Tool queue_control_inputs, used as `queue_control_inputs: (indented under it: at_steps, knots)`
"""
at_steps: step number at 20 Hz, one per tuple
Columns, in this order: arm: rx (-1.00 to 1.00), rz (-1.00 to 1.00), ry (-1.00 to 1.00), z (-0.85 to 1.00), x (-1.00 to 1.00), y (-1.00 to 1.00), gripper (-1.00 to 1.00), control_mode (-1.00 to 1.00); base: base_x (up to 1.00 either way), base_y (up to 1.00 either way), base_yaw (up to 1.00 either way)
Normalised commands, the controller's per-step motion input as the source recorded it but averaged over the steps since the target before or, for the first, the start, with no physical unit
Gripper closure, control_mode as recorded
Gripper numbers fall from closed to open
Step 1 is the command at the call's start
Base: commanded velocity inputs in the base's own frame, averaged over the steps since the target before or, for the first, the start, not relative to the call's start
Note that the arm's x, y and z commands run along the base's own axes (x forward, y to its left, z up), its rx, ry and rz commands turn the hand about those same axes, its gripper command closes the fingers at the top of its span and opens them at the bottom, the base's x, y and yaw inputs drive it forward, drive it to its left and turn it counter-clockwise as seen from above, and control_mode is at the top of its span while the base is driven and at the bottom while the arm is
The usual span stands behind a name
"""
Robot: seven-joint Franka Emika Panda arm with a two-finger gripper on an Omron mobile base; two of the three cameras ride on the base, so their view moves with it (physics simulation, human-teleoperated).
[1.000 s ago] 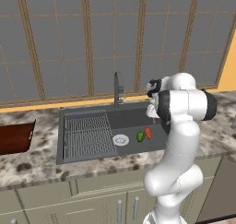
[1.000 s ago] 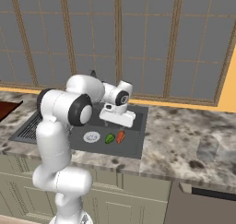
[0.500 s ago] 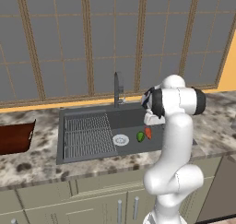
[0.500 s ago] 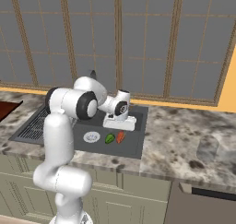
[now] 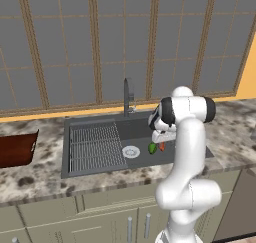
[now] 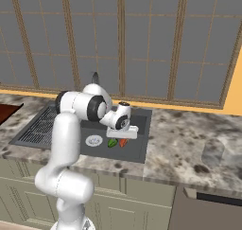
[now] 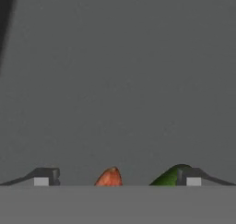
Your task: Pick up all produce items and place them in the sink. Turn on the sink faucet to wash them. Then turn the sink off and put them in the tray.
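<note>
- Two produce pieces lie on the floor of the sink (image 5: 100, 121): we see the green piece (image 5: 152, 148) and the orange-red piece (image 5: 161, 147) side by side, touching or nearly so, just at 3 o'clock of the round white drain (image 5: 131, 151).
- In the right base view the same pair shows with the green piece (image 6: 112, 142) on the drain side and the orange-red piece (image 6: 123, 142) beyond it, both right under the hand.
- We see the claw (image 7: 117, 176) low over the basin in the hand view, its two tips spread wide, with nothing held between them.
- Between those tips we make out the orange-red piece (image 7: 109, 177) near 6 o'clock, and the green piece (image 7: 168, 176) at about 5 o'clock, partly behind the right-hand tip (image 7: 188, 177).
- From the base cameras the fingers are hidden behind the white hand, so we cannot tell from there how near they come to the produce.
- The wire rack (image 5: 95, 146) covers the half of the sink at 9 o'clock of the drain.
- The sink faucet (image 5: 127, 97) stands upright at the basin's back rim, at 12 o'clock of the drain; we see no water.
- The tray (image 5: 16, 148) rests on the speckled worktop (image 5: 30, 176) at 9 o'clock of the sink, well apart from the produce, cut by the picture edge.
</note>
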Motion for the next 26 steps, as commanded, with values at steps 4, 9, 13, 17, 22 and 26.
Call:
queue_control_inputs:
  at_steps: [4, 9, 13, 17, 22, 26]
  knots:
    - [0.0, 0.0, -0.12, -0.31, 0.41, -0.2, -1.0, -1.0, 0.0, 0.0, 0.0]
    - [0.0, 0.0, -0.1, -0.29, 0.33, -0.22, -1.0, -1.0, 0.0, 0.0, 0.0]
    - [0.0, 0.0, -0.06, -0.21, 0.29, -0.06, -1.0, -1.0, 0.0, 0.0, 0.0]
    - [0.0, 0.0, 0.0, -0.28, 0.26, 0.0, -1.0, -1.0, 0.0, 0.0, 0.0]
    - [0.0, 0.0, 0.0, -0.27, 0.18, 0.0, -1.0, -1.0, 0.0, 0.0, 0.0]
    - [0.0, 0.01, 0.04, -0.13, 0.01, 0.03, 1.0, -1.0, 0.0, 0.0, 0.0]
